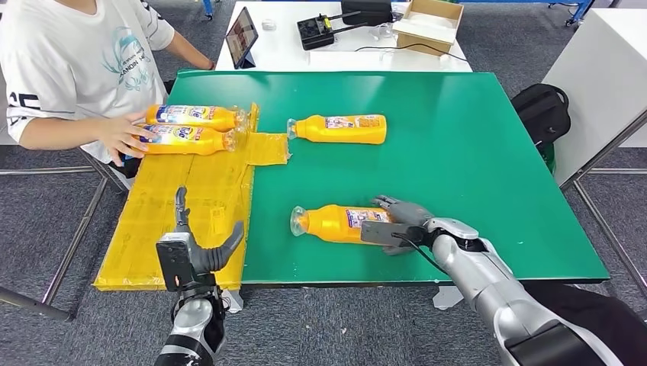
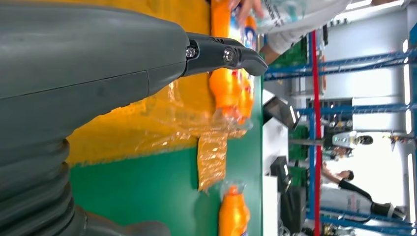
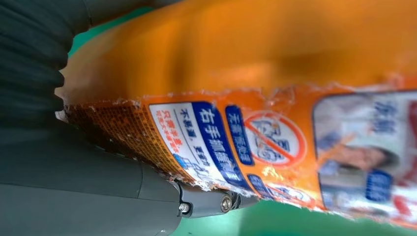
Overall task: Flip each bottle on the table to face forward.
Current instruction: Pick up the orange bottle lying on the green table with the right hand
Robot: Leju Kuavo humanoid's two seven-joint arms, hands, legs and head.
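Near bottle [image 1: 336, 223]: on its side on the green table [image 1: 473, 152], at 6 o'clock of the mat, cap end toward 9 o'clock.
Right hand [image 1: 393, 223]: wrapped around that bottle's base, label showing in the wrist view.
Far bottle [image 1: 339, 128]: lying at 12 o'clock of the near one.
Two bottles [image 1: 191, 128]: on the yellow sheet [image 1: 183, 213], a person's hand [image 1: 122, 137] on them.
Left hand [image 1: 191, 252]: fingers spread wide, holding nothing, over the sheet's near edge.

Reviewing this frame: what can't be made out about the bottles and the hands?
- Near bottle: the base end in the head view is covered by the right hand; the right wrist view is too close and blurred to show the whole label.
- Two bottles by the person: their bases are hidden under the person's hand.
- Left hand: not all its fingers show in the left wrist view.
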